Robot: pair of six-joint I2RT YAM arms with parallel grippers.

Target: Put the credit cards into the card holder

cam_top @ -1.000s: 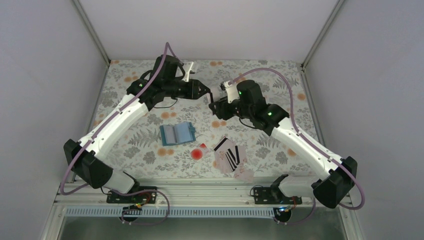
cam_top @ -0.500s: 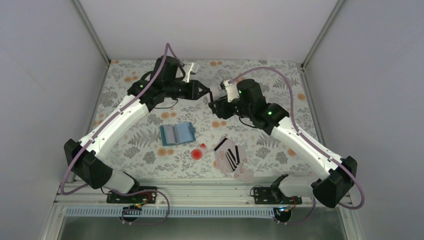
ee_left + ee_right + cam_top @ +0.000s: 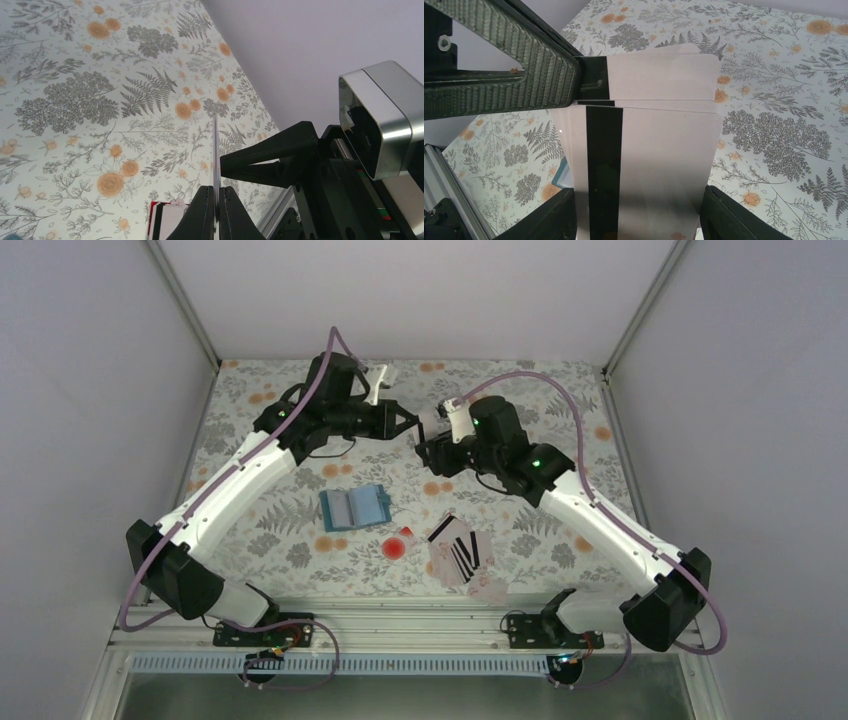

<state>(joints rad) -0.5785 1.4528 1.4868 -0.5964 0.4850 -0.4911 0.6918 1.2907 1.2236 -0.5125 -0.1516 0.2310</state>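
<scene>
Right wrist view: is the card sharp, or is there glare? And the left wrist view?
Right wrist view: the card is sharp, with faint reflections low down, no glare. Left wrist view: it is a thin edge-on line; the table is sharp.

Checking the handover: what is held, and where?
Cards: right fingers clamp their side edges; left fingers pinch the upper one's striped end.

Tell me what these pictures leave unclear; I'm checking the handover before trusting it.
- Top view: pale plastic card with a black stripe, between left hand and right hand, too small and masked by both.
- Right wrist view: one card or two overlapping, unclear.
- Left wrist view: card edge-on, face unseen.
- Top view: slots of the small blue folding card holder, too small.
</scene>
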